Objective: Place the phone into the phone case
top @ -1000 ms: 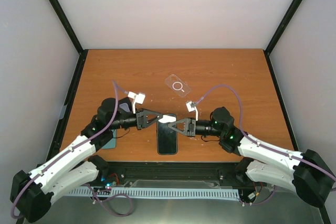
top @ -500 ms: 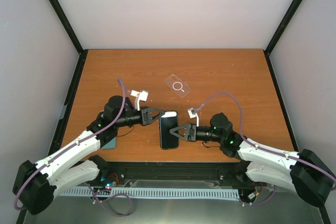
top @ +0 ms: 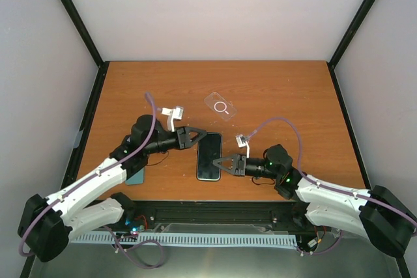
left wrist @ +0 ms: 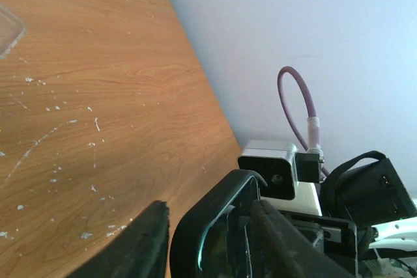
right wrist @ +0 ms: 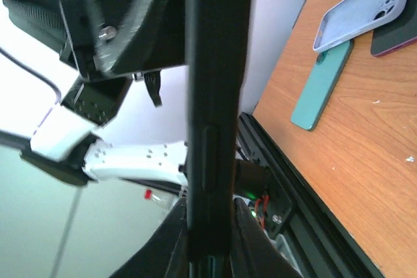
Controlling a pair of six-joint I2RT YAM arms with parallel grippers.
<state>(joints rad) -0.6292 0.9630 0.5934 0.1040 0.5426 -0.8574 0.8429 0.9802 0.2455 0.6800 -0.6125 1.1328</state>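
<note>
A black phone [top: 210, 154] is held well above the table between my two grippers. My right gripper [top: 218, 163] is shut on its near right edge; in the right wrist view the phone's edge [right wrist: 212, 63] runs upright between the fingers [right wrist: 176, 239]. My left gripper [top: 199, 136] is at the phone's far left corner. In the left wrist view that corner [left wrist: 215, 226] lies between the jaws, with a strip of wood showing between it and the left finger [left wrist: 133, 245]. The clear phone case [top: 220, 106] with a white ring lies flat farther back, apart from both grippers.
A teal phone [top: 135, 175] lies under my left arm near the front left; the right wrist view shows this teal phone [right wrist: 321, 83] beside a light blue case [right wrist: 365, 8] resting on a dark one [right wrist: 399, 38]. The wooden table [top: 280, 89] ends at a black rail in front.
The right gripper let go, slid down the phone's right edge and shut again. The left gripper moved to the far corner and loosened. The phone shifted slightly away from the bases.
</note>
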